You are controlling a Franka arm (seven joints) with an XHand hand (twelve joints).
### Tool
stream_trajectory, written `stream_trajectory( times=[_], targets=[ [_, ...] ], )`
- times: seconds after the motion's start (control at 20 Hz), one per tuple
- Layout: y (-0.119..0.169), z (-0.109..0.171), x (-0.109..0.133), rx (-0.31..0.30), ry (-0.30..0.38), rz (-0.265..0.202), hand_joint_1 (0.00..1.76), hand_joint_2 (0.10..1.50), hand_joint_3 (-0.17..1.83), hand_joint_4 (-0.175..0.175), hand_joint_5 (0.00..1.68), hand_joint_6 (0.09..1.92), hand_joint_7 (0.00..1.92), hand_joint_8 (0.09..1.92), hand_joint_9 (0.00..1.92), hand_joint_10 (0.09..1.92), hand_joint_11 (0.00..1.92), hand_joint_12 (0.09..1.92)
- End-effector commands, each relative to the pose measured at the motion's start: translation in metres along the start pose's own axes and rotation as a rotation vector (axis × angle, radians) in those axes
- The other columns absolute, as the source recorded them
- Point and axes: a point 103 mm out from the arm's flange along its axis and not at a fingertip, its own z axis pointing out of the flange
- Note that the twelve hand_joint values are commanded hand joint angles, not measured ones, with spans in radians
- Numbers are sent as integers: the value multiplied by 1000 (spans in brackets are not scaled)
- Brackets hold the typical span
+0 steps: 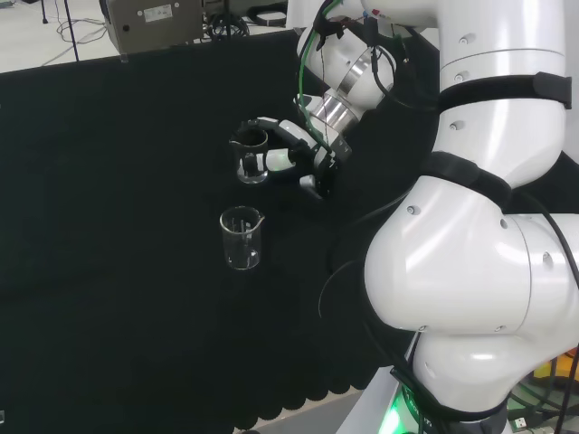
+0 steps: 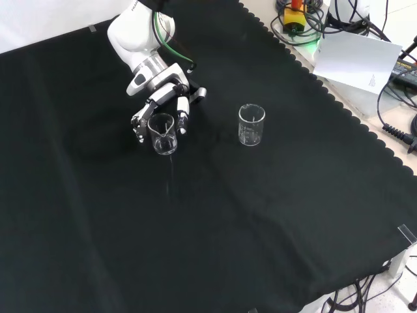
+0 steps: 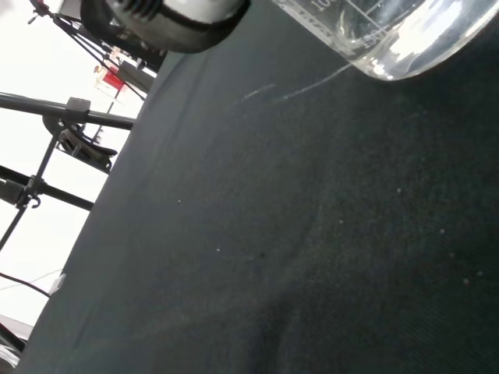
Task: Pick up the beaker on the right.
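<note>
Two small clear glass beakers are seen against the black cloth bench cover (image 1: 109, 271). The black and white robot hand (image 1: 294, 158) sits just above centre in the head view, fingers curled round the farther clear glass beaker (image 1: 251, 163), thumb on one side and fingers on the other, so it has hold of it. In the front view the same held beaker (image 2: 162, 134) is upper left of centre with the hand (image 2: 163, 104) coming in from the top and wrapped behind and beside it; fingertips (image 2: 183, 124) reach down along the wall. The second clear glass beaker (image 2: 251, 124) stands free to the right in the front view, well apart from the hand, and lower centre in the head view (image 1: 242, 239). The wrist view has the held beaker's round glass base (image 3: 405, 47) in the upper right; whether it is still on the cloth or barely lifted, cannot tell for sure. Handling judgement: empty thin glass, light, rigid, smooth and slippery, breakable if dropped or squeezed hard. Best taken round the mid wall with thumb opposing fingers, below the pouring lip, kept upright. Slip risk is the main thing.
</note>
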Motion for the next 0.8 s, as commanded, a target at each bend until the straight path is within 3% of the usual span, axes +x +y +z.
stream_trajectory(
  times=[0.05, 0.25, 0.4, 0.45, 0.5, 0.65, 0.8],
  targets=[
    [3, 3, 2, -8, 26, -2, 891, 865, -175, -40, 344, 609, 283, 719, 414, 584, 3, 1400],
    [4, 4, 2, -23, 25, 14, 1045, 944, -175, -38, 451, 921, 365, 732, 511, 583, 89, 1372],
    [5, 1, 2, -63, -2, 53, 1256, 1073, -175, -43, 591, 1220, 541, 807, 704, 595, 321, 1296],
    [5, 0, 2, -91, -6, 68, 1224, 1141, -158, -92, 686, 1246, 609, 929, 777, 683, 477, 1223],
    [4, -2, 3, -123, -20, 81, 1267, 1173, -142, -105, 749, 1296, 697, 1062, 875, 796, 616, 1130],
    [1, -9, 5, -225, -43, 78, 1360, 1187, -169, -105, 847, 1292, 899, 1126, 1059, 889, 843, 1011],
    [-1, -22, 11, -278, -68, 48, 1386, 1153, -175, -106, 929, 1176, 993, 1026, 1166, 791, 948, 981]
  ],
)
